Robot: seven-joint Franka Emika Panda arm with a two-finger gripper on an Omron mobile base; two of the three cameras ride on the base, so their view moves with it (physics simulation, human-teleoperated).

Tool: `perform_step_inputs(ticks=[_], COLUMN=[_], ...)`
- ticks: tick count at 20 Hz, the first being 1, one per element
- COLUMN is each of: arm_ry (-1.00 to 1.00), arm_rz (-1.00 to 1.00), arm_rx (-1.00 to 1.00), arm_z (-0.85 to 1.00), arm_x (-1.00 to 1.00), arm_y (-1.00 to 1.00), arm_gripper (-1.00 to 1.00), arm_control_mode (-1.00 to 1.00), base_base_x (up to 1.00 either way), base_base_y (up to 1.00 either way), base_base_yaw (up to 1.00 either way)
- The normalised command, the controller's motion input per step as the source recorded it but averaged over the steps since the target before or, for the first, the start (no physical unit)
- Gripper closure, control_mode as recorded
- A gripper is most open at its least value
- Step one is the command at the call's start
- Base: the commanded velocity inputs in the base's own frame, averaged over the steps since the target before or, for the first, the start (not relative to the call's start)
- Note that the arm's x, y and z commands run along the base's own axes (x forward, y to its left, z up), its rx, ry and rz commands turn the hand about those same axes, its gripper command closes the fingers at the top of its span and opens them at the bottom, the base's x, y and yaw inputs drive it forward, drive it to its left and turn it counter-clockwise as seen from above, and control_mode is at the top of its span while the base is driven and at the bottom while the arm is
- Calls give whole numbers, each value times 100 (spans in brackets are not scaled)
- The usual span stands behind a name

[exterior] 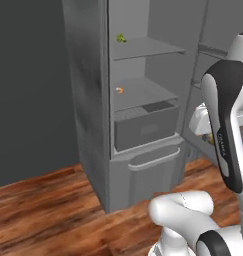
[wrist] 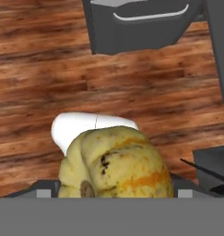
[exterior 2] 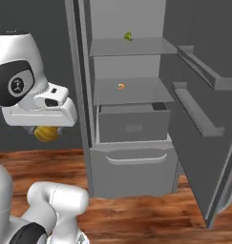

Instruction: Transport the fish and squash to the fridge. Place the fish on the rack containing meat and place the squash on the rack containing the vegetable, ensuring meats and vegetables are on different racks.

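One squash (wrist: 115, 163) sits pinched in the pincer (exterior 2: 46, 129), above the wooden floor (wrist: 39, 69) beside the open fridge (exterior 2: 131, 124).

The squash (wrist: 115, 163) hides the claw's fingertips; the squash itself is in plain view.

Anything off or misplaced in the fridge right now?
Nothing stands out. The tall grey fridge stands open; the tiny green broccoli floret sits on the upper rack and the tiny orange shrimp-like piece on the rack below. The gripper holds the round yellow-tan squash over the floor.
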Motion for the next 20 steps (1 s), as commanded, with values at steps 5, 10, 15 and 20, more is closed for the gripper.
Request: perform_step_inputs(ticks=[5, 10, 15, 20], arm_ry=[0, 0, 0, 0], arm_rz=[0, 0, 0, 0], arm_rx=[0, 0, 0, 0], arm_z=[0, 0, 0, 0], arm_x=[0, 0, 0, 0], arm_y=[0, 0, 0, 0], arm_gripper=[100, 100, 100, 100], arm_control_mode=[100, 100, 100, 100], base_base_x=[100, 96, 93, 99], base_base_y=[1, -34, -34, -4], base_base_yaw=[4, 3, 5, 0])
